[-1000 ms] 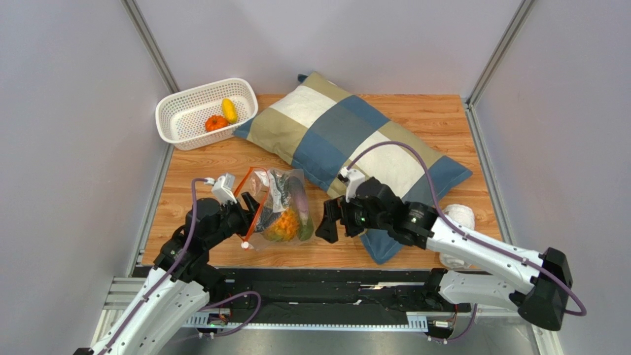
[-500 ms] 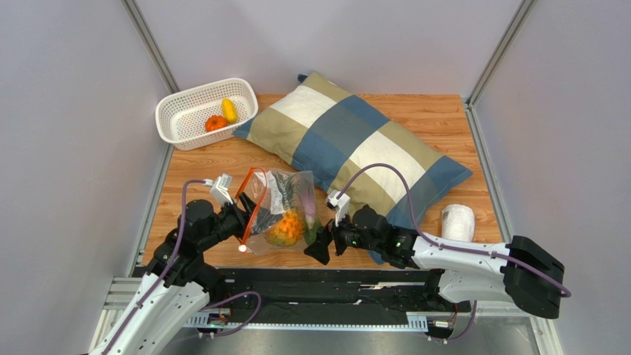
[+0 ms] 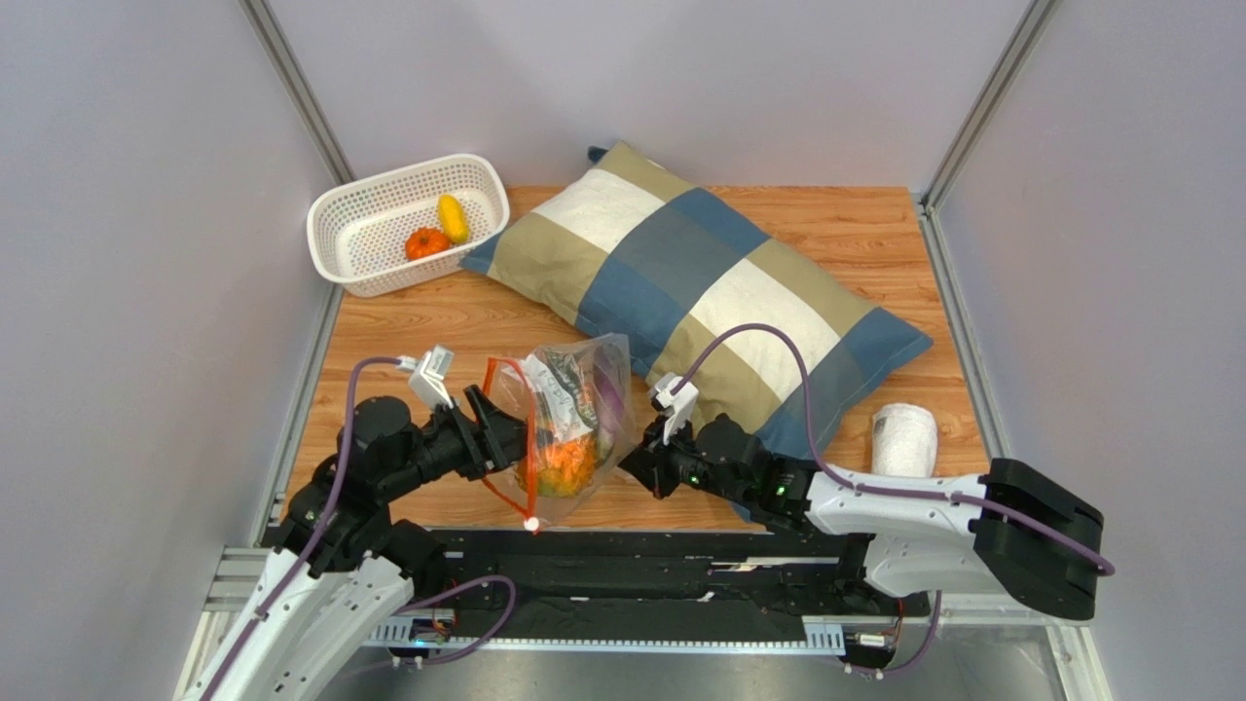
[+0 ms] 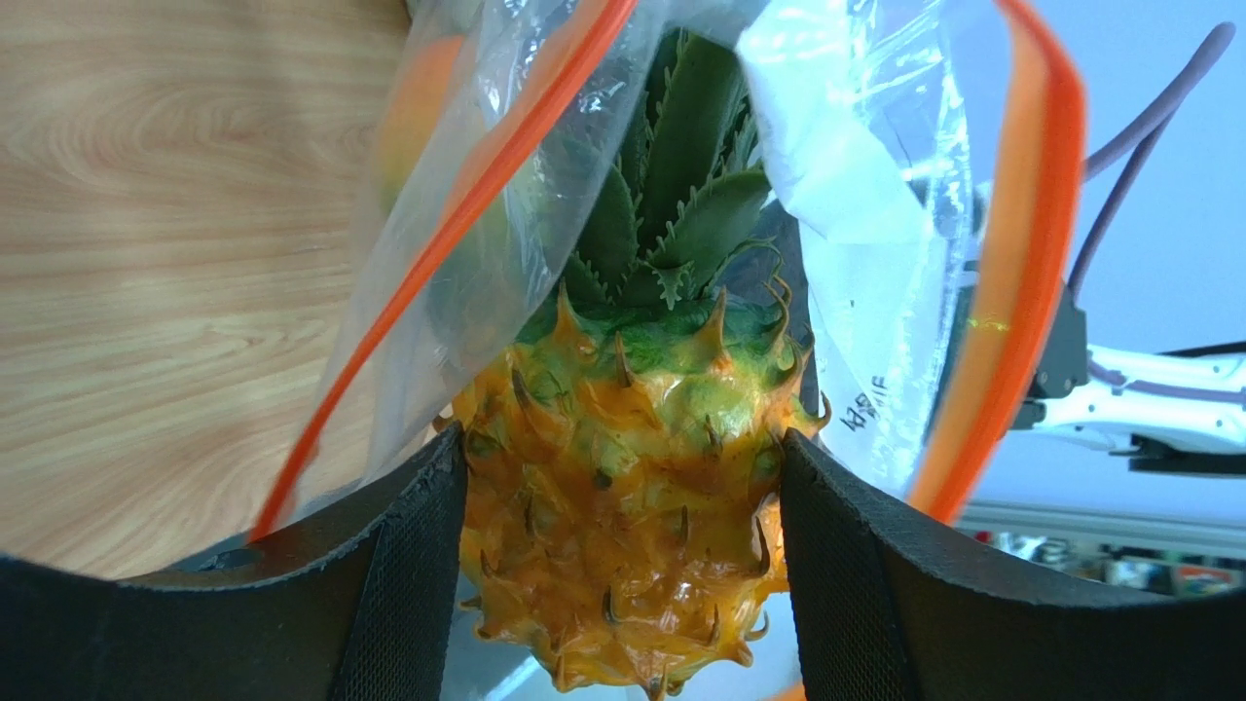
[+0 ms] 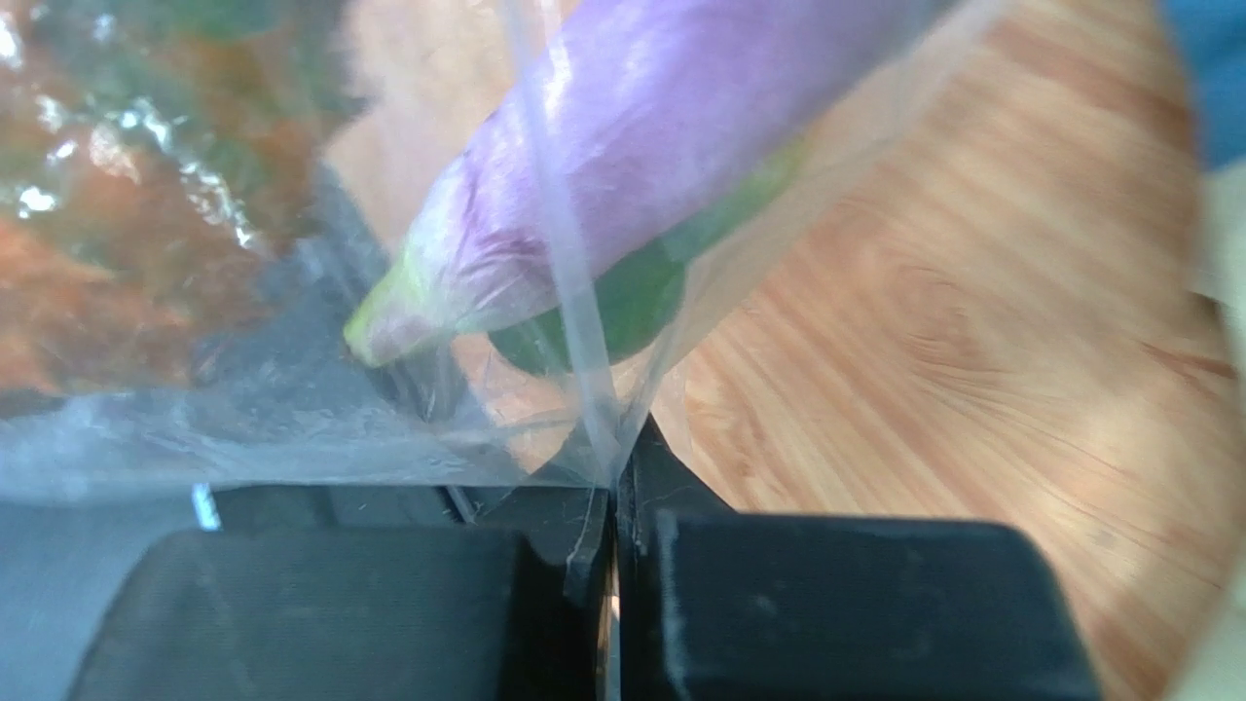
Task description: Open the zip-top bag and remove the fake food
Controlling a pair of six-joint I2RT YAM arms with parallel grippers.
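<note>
The clear zip-top bag hangs tilted above the table's near edge, its orange-red zip strip open. My left gripper reaches in through the mouth and is shut on the orange pineapple, one finger on each side of it. My right gripper is shut on the bag's bottom corner. Inside the bag, close to that corner, lie a purple eggplant and a green piece. The white slider dangles at the strip's low end.
A white perforated basket at the back left holds an orange-red round fruit and a yellow piece. A large checked pillow lies across the middle and right. A white roll sits by the right edge.
My right gripper swung left to the bag and shut on its bottom corner. The bag rose a little higher and tipped up. My left gripper kept its hold on the pineapple and rose slightly.
</note>
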